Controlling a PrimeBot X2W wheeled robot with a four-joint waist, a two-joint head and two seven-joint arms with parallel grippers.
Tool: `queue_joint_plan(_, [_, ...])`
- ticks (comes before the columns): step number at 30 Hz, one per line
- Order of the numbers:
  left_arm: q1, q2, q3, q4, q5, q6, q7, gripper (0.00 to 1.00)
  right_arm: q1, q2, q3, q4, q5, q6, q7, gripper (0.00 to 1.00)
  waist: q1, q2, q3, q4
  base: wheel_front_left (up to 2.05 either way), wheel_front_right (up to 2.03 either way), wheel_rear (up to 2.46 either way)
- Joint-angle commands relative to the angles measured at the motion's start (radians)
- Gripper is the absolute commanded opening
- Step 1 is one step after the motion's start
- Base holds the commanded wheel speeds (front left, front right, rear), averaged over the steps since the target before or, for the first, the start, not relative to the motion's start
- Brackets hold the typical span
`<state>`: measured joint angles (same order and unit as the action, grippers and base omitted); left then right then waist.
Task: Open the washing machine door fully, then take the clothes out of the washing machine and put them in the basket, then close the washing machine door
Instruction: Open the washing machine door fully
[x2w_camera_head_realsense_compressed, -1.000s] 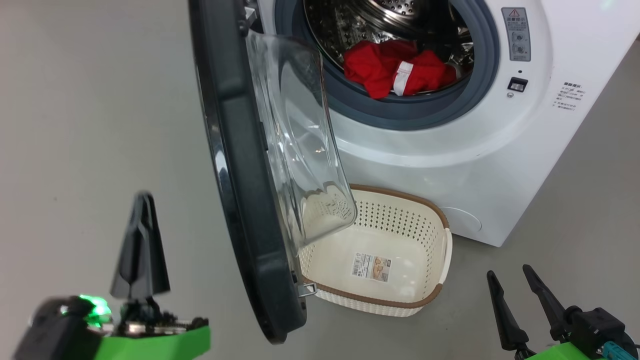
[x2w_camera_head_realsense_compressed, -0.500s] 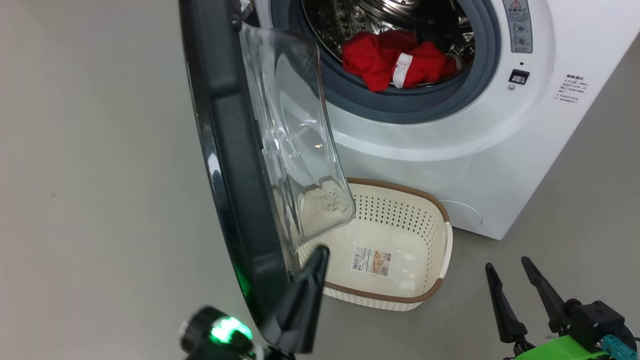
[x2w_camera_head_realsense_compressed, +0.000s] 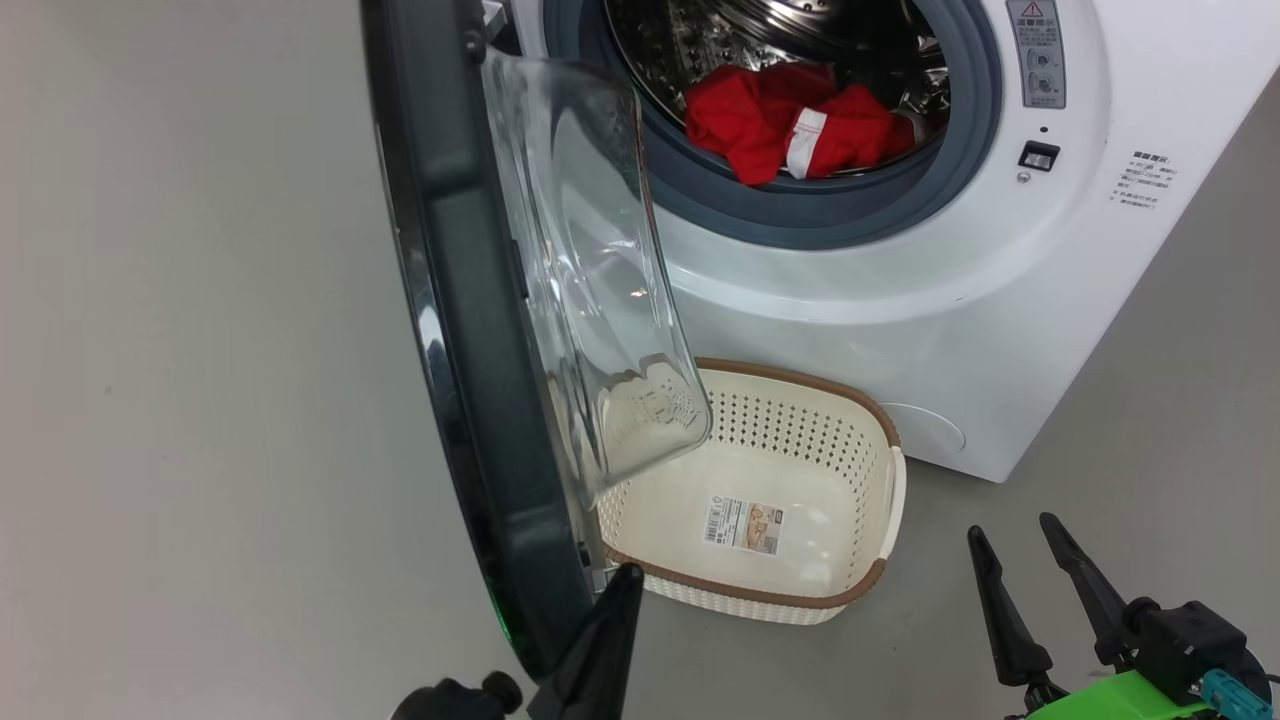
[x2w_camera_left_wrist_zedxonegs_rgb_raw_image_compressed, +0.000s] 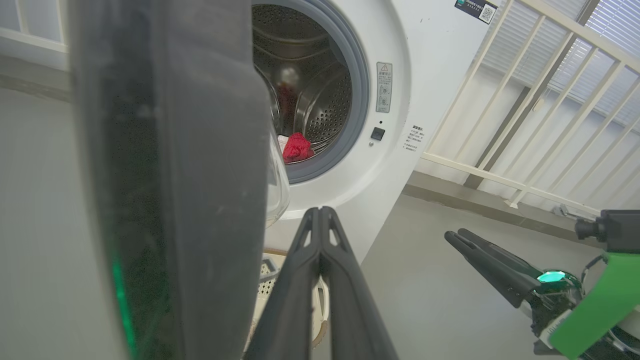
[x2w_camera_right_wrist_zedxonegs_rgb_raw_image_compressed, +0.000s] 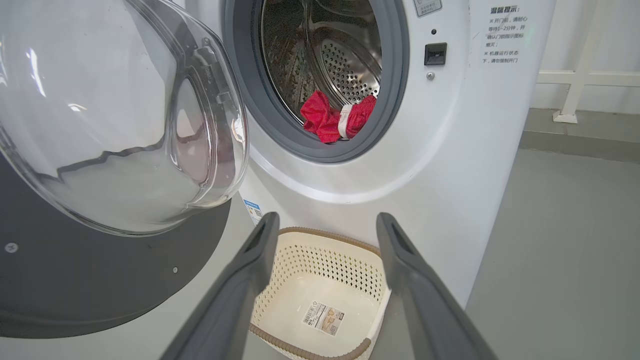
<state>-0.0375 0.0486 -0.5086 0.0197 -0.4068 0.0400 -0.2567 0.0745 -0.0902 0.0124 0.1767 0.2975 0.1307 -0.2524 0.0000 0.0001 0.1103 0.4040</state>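
The clothes (x2w_camera_head_realsense_compressed: 790, 130) lie in the washing machine (x2w_camera_head_realsense_compressed: 900, 330), the basket (x2w_camera_head_realsense_compressed: 790, 379) before it.

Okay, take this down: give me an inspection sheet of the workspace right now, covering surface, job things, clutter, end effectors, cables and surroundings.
Surface: plain grey floor, bare to the left of the door.
Job's things: washing machine door swung open; clothes lie in the drum of the washing machine; basket stands empty on the floor in front of it.
Clutter: nothing seen.
End effectors: left end effector shut, holding nothing, its tip by the door's lower edge, contact unclear; right end effector open and empty, apart from the basket.
Cables: nothing seen.
Surroundings: white railing to the right of the machine.
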Motion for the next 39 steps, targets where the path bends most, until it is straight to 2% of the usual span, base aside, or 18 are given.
queue_joint_plan(1, [-0.004, 0.002, 0.04, -0.014, -0.017, 0.016, -0.005, 0.0, -0.034, -0.012, 0.026, -0.026, -0.009, 0.0, -0.009, 1.0, 0.0, -0.0001, -0.001, 0.001, 0.0, 0.0, 0.0])
queue_joint_plan(15, [0.03, 0.002, 0.143, -0.002, -0.034, 0.074, -0.005, 0.0, -0.024, -0.006, 0.033, -0.03, -0.01, 0.0, -0.009, 1.0, 0.0, -0.0001, -0.017, 0.015, 0.0, 0.0, 0.0])
queue_joint_plan(27, [0.052, 0.002, 0.286, -0.004, -0.018, 0.124, -0.005, 0.0, -0.03, -0.005, 0.036, -0.035, -0.01, 0.0, -0.009, 1.0, 0.0, -0.0001, -0.007, 0.026, 0.0, 0.0, 0.0])
queue_joint_plan(39, [0.007, 0.002, 0.455, 0.031, -0.012, 0.126, -0.005, 0.0, -0.041, -0.012, 0.035, -0.035, -0.011, 0.0, -0.009, 1.0, 0.0, -0.0001, 0.007, 0.023, 0.0, 0.0, 0.0])
